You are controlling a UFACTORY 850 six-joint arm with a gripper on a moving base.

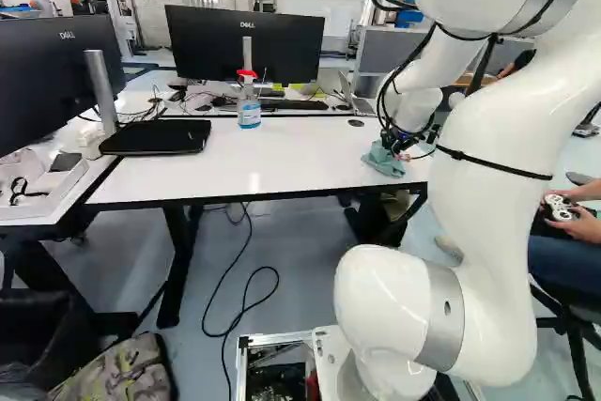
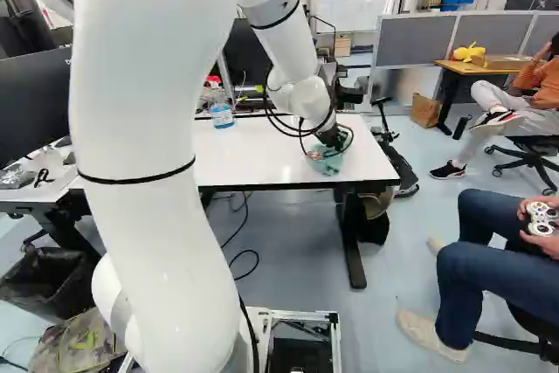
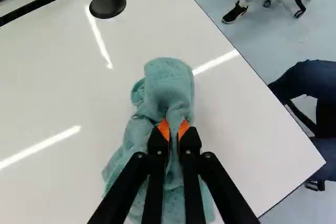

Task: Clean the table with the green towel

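Short of the black disc (image 3: 107,5), I'm pinching the green towel (image 3: 168,80) on the table (image 3: 58,87), fingers (image 3: 164,129) narrow; likely wiping stage, next stroke needing light pressure toward the disc.

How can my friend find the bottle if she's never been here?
Find the big white table, then, beyond it, the black monitor that shows whole in the left base view. In front of that monitor, near the table's far edge, stands the bottle. It's see-through with a bright red top, unlike the flat dark keyboard nearby.
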